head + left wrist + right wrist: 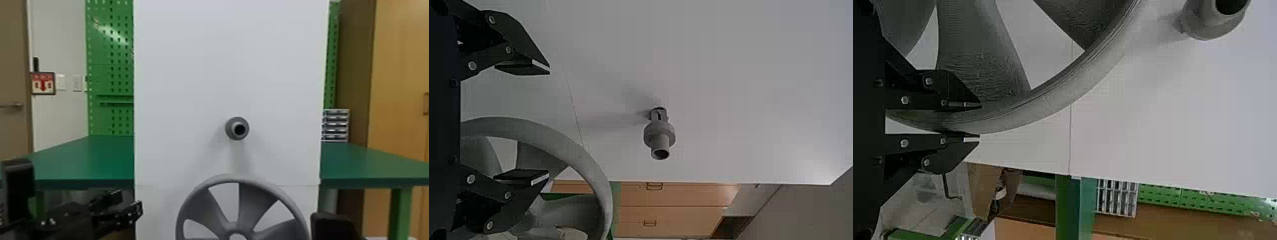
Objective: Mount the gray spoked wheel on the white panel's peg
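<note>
Right gripper (980, 120) clenched on the rim of the gray spoked wheel (252, 204), its two flat black fingers on either side of the edge. The wheel is held up in front of the white panel (188, 79), roughly upright, with its hub (231, 226) well below the gray peg (234, 128) that juts out toward the robot. Over on the other side, the left gripper (548, 122) has its fingers spread wide and grasps nothing. A green desk (86, 159) shows on both sides of the panel.

As for progress, the wheel is picked up, but the mounting itself remains — the peg is bare, and the wheel is apart from it. Left to do, as far as can be judged: raise the wheel, line up the hub's hole with the peg's end, slide it on toward the panel — and only then let go.
</note>
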Controlling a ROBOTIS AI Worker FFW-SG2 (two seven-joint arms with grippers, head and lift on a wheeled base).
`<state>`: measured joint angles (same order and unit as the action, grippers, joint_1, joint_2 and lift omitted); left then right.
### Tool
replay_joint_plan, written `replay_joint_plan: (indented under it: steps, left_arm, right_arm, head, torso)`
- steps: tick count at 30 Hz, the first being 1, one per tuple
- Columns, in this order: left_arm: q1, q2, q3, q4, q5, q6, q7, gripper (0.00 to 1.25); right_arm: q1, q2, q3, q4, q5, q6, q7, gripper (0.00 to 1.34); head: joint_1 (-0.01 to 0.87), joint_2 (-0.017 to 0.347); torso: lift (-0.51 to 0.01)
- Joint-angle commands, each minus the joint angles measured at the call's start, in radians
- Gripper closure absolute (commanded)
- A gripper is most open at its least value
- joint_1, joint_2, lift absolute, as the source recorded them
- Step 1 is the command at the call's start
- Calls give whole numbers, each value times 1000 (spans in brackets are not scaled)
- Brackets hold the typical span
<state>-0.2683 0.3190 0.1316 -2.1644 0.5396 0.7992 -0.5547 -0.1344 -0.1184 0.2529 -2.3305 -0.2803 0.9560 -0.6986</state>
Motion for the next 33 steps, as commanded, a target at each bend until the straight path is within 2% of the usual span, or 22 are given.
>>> replay_joint_plan:
  steps: [1, 4, 8, 10, 12, 16, 21, 27, 31, 33]
  left_arm:
    - [-2, 0, -3, 0, -4, 0, 1, 504]
    - [-2, 0, -4, 0, -4, 0, 3, 504]
    - [-2, 0, -4, 0, -6, 0, 4, 504]
    - [-2, 0, -4, 0, -7, 2, 4, 504]
    - [-2, 2, -4, 0, -7, 2, 4, 504]
    - [-2, 2, -4, 0, -7, 2, 4, 504]
    - [0, 2, -3, 0, -6, 2, 4, 504]
    - [4, 3, 0, 0, -4, 2, 4, 504]
    - [7, 3, 5, 0, 2, 2, 4, 504]
    - [9, 5, 6, 0, 7, 2, 4, 504]
  right_arm:
    - [-59, -20, 28, -30, -106, 21, -73, 1325]
    - [-96, -29, 26, -38, -217, 23, -151, 1325]
    - [-148, -27, 31, -53, -338, 18, -274, 1325]
    - [-182, -27, 40, -62, -404, 18, -357, 1325]
    - [-206, -27, 43, -64, -455, 17, -401, 1325]
    - [-254, -30, 28, -64, -608, 21, -484, 1325]
    - [-284, -47, -8, -64, -731, 37, -498, 1325]
    - [-297, -84, -47, -64, -850, 33, -518, 1325]
    - [-315, -112, -63, -64, -909, 32, -518, 1325]
    - [-329, -121, -58, -66, -912, 32, -518, 1325]
  head:
    - [84, -8]
    - [84, -8]
    - [84, -8]
    - [84, -8]
    - [84, -8]
    - [84, -8]
    - [84, -8]
    - [84, -8]
    - [84, -8]
    - [84, -8]
  torso:
    - [-485]
    - [-485]
    - [-485]
    - [-485]
    - [-485]
    - [-485]
    - [-485]
    - [-485]
    - [-485]
    - [-485]
